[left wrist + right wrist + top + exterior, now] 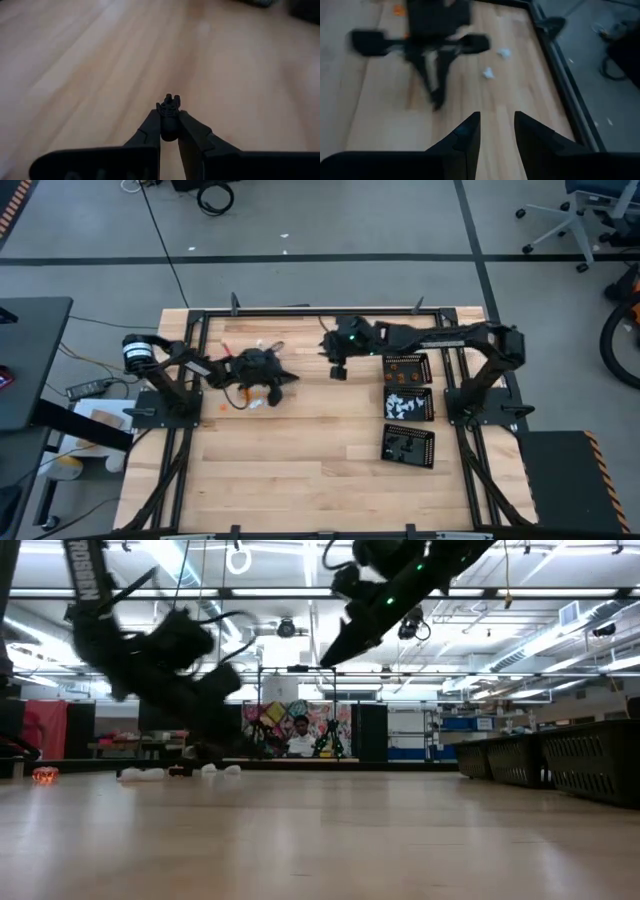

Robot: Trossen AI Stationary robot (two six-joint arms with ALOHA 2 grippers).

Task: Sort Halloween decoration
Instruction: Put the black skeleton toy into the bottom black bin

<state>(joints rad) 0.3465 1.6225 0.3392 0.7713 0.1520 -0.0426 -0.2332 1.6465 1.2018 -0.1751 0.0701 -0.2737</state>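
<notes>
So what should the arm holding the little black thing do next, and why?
Probably lift it and carry it toward the black square perforated trays on the right. The left gripper is shut on a tiny black figurine piece over the bare wooden table, so it looks picked but not sorted. The right gripper moves empty, jaws apart.

Left gripper (290, 377) low beside scattered pieces (255, 404) — three trays (408, 406) right

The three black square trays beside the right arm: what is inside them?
Small white pieces lie in the middle black perforated tray and nearest tray; the farthest tray holds small orange-brown pieces.
</notes>
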